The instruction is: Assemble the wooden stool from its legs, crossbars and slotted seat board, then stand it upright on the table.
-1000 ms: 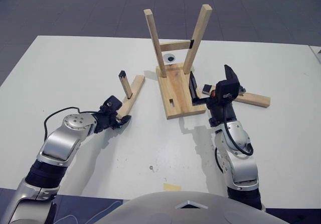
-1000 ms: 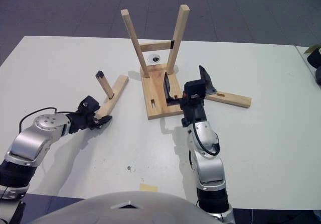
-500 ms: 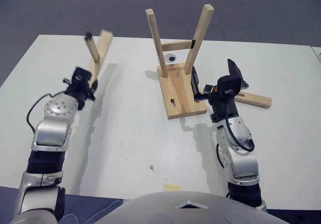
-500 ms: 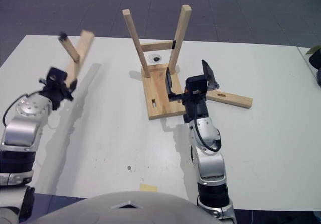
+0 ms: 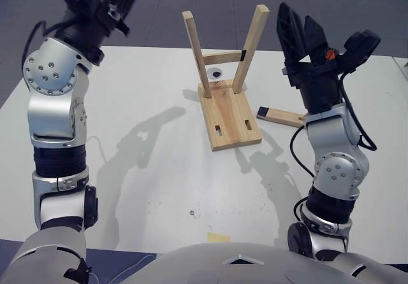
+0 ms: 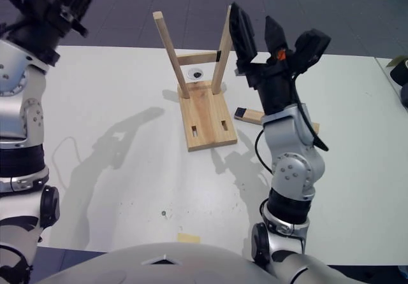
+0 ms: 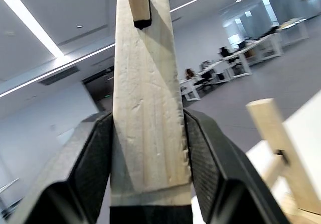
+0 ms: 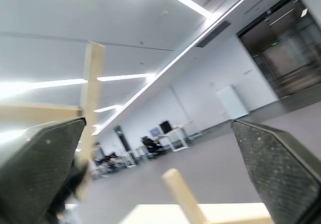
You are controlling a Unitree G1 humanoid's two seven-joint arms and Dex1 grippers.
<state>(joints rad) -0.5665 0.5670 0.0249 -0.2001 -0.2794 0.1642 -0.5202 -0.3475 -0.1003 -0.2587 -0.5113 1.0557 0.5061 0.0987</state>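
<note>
Left tool [image 7: 148, 118] up high, clamped on leg [image 7: 145, 78], long axis running out along fingers. Right tool [image 5: 303, 34] wide open, empty. Seat board [image 5: 229, 115] on surface, below and right of my held leg, free slots at near edge.

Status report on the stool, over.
Left tool shut on leg piece, held high. Right tool open, empty. Seat board carries two legs; spare leg beside it.

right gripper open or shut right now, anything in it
Open and empty. The right gripper hovers above the white table, its two black fingers spread apart with nothing between them.
</note>
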